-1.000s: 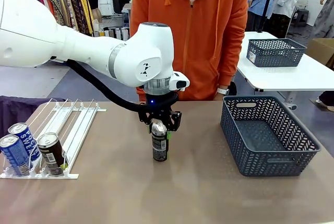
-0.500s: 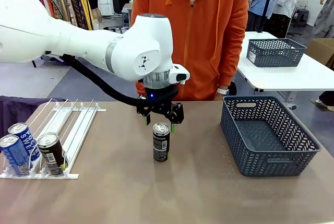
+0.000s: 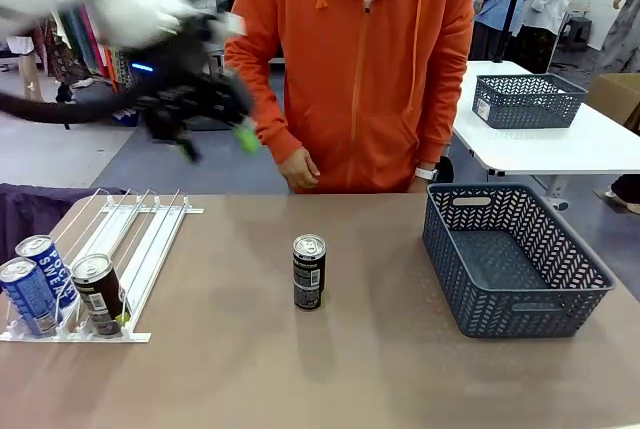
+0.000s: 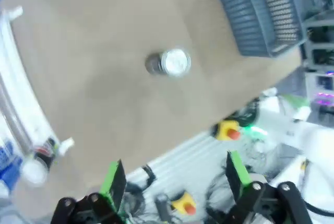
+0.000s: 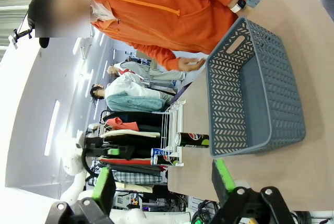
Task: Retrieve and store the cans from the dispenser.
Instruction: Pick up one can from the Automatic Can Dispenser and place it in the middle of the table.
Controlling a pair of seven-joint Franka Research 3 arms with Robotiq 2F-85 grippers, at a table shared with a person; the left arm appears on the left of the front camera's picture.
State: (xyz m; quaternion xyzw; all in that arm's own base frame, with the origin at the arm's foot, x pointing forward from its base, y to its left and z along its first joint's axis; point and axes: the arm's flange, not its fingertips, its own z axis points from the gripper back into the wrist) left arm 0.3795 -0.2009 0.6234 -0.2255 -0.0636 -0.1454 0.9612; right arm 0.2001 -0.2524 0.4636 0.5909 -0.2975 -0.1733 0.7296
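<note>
Front view: a black can (image 3: pixel 309 271) with a silver top stands upright and alone at the middle of the worktop (image 3: pixel 330 374). The white dispenser (image 3: pixel 140 239) lies at the worktop's left edge, its front lip near the near-left corner; two blue cans (image 3: pixel 28 297) and a brown can (image 3: pixel 98 294) stand against that lip. A dark grey mesh basket (image 3: pixel 535 311) sits by the right edge, well apart from the black can. The left gripper (image 3: pixel 215 139) hangs blurred, high above the far-left part of the worktop, with nothing seen in it. A person (image 3: pixel 365 59) in an orange hoodie stands at the far edge, one hand (image 3: pixel 298 169) just above it. Left wrist view: this claw's green pads (image 4: pixel 114 181) stand spread wide with nothing between them; far below, the black can shows from above on bare worktop, with the basket toward one corner and the dispenser rails along the opposite edge. Right wrist view: the right gripper (image 5: pixel 163 185) is also spread wide and holds nothing. Beyond it the basket lies nearest, then the black can, then the dispenser with the blue cans at its lip; the person stands at the worktop's far edge.
</note>
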